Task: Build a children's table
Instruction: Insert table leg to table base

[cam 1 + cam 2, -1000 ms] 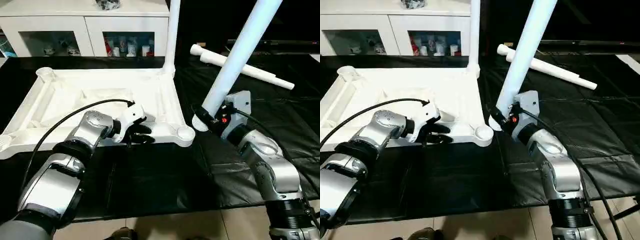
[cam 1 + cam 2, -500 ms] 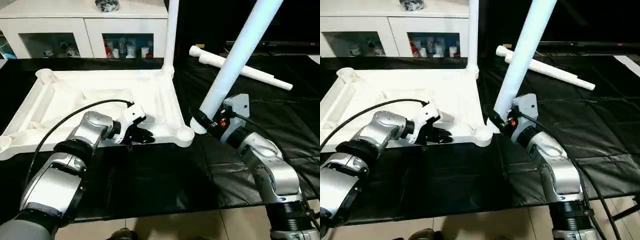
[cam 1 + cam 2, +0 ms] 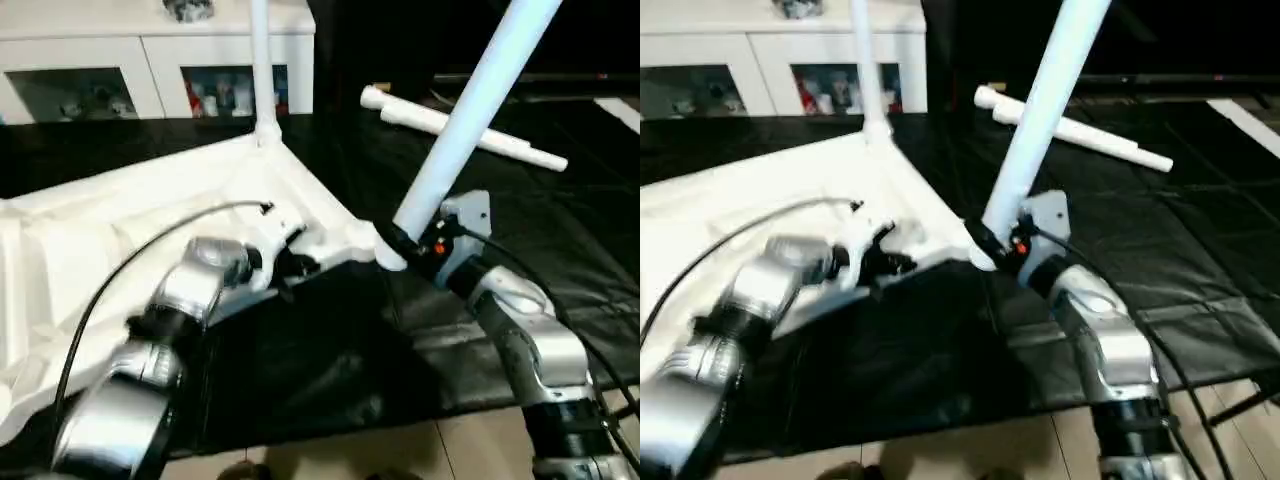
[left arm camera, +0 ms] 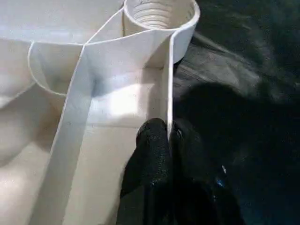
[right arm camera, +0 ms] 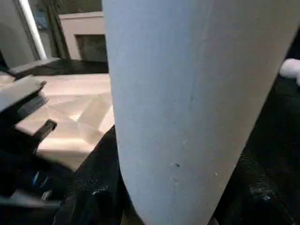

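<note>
The white table top (image 3: 90, 230) lies underside up on the black cloth, skewed, with its ribs showing. My left gripper (image 3: 290, 262) is shut on the top's thin rim wall (image 4: 168, 93), just short of the round threaded corner socket (image 4: 159, 14). My right gripper (image 3: 415, 245) is shut on a long white leg (image 3: 490, 60) that leans up to the right. The leg's lower end sits at the top's near right corner (image 3: 372, 245). Another leg (image 3: 262, 60) stands upright in the far corner. Two more legs lie loose on the cloth behind.
A white cabinet (image 3: 100, 70) with glass doors stands along the back. Wrinkled black cloth (image 3: 330, 370) covers the work surface, and pale floor (image 3: 470, 450) shows beyond its front edge.
My left gripper has closed on the rim wall. The table top has swung round, bringing its near right corner against the held leg's end. The whole view has shifted as well.
</note>
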